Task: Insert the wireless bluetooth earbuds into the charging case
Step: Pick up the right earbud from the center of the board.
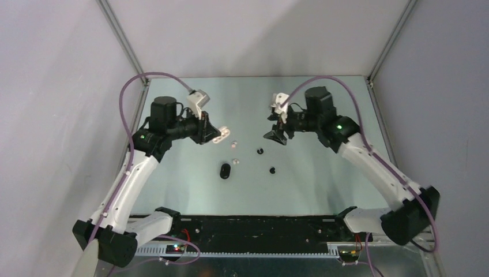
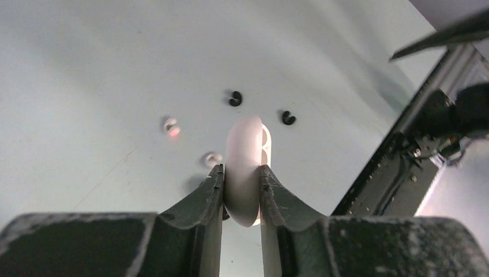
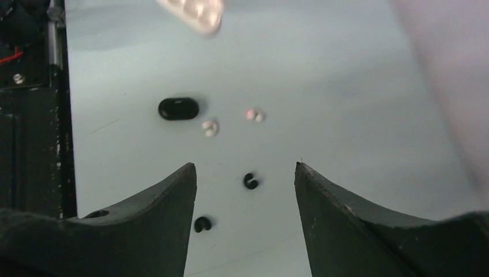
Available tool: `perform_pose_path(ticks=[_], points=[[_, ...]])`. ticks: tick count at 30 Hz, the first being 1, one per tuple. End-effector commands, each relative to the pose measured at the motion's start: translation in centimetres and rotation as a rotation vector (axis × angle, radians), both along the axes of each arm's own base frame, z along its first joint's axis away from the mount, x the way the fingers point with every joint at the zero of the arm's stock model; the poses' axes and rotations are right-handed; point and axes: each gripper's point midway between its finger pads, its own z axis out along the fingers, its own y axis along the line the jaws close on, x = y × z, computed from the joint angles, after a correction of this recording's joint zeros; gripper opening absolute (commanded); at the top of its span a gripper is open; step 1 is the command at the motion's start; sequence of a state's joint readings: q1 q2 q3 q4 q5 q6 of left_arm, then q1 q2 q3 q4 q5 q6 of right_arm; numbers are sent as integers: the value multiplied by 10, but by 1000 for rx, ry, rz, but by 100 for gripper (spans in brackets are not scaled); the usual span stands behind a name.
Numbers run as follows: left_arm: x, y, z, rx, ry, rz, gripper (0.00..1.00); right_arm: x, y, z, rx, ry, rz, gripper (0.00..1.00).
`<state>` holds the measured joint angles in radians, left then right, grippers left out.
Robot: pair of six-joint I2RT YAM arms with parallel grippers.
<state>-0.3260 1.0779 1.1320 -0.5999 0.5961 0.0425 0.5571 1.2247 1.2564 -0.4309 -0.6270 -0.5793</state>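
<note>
While the black charging case (image 1: pixel 225 171) lies flat on the table (image 1: pixel 311 150) near the middle, apparently closed, none of the four buds is in it. A white earbud (image 1: pixel 234 161) sits just beside its far right end, not touching, and a second white earbud (image 1: pixel 234 144) lies a little farther back. A black earbud (image 1: pixel 259 151) rests to the right of the white pair. A second black earbud (image 1: pixel 272 169) lies nearer the arm bases, level with the case and apart from it.

Beyond the second white earbud, at the back left of the group, the left gripper (image 2: pixel 241 173) is clamped narrowly on a white oval case (image 2: pixel 245 138). Both fingers press its sides, and the case stands on edge above the table surface. In the left wrist view a second white edge shows behind its top; whether it is open cannot be told there.

At the back right, the right gripper (image 3: pixel 245 173) hangs over the table with its jaws spread wide and nothing between them. In the right wrist view one black bud shows on the table in the gap between the fingers, and the other sits beside the left finger.
</note>
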Motion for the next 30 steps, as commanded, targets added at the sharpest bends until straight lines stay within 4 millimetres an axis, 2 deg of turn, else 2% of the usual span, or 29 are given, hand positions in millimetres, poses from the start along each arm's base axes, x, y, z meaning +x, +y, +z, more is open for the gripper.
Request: perform_pose_path(ticks=[1,3,4,5,6,9,10,11,12,13,14,15,16,17,18,22,30], points=[[8,30,10,-51,10,137,0,-4,25,-45,-19,191,93,65],[7,39,11,-43,-11,165,0,4,43,-72,-59,238,127,63],[5,43,10,-36,-20,178,0,6,49,-73,-61,235,140,62],[6,48,10,-31,-25,196,0,5,59,-89,-83,266,173,61],[5,52,10,-26,-32,215,0,3,65,-94,-89,277,195,59],[4,68,9,-5,-48,256,0,1,90,-126,-138,359,255,56],[2,70,9,-3,-43,262,0,5,97,-123,-138,359,259,53],[1,75,7,4,-37,276,0,2,103,-143,-174,416,265,51],[0,77,8,7,-42,286,0,6,111,-139,-174,411,268,47],[0,81,7,9,-41,299,0,11,113,-159,-217,446,244,43],[0,83,9,8,-45,308,0,15,121,-158,-226,438,228,35],[1,87,10,5,-44,325,0,25,122,-175,-265,445,182,31],[3,91,11,1,-43,340,0,30,127,-176,-270,436,162,25],[4,93,14,-2,-47,350,0,38,128,-188,-295,434,130,24],[6,95,14,-4,-47,358,0,44,130,-197,-315,428,109,24],[11,107,20,-3,-62,400,0,50,133,-210,-346,376,129,29],[9,105,19,-11,-57,388,0,57,134,-235,-424,317,139,36]])
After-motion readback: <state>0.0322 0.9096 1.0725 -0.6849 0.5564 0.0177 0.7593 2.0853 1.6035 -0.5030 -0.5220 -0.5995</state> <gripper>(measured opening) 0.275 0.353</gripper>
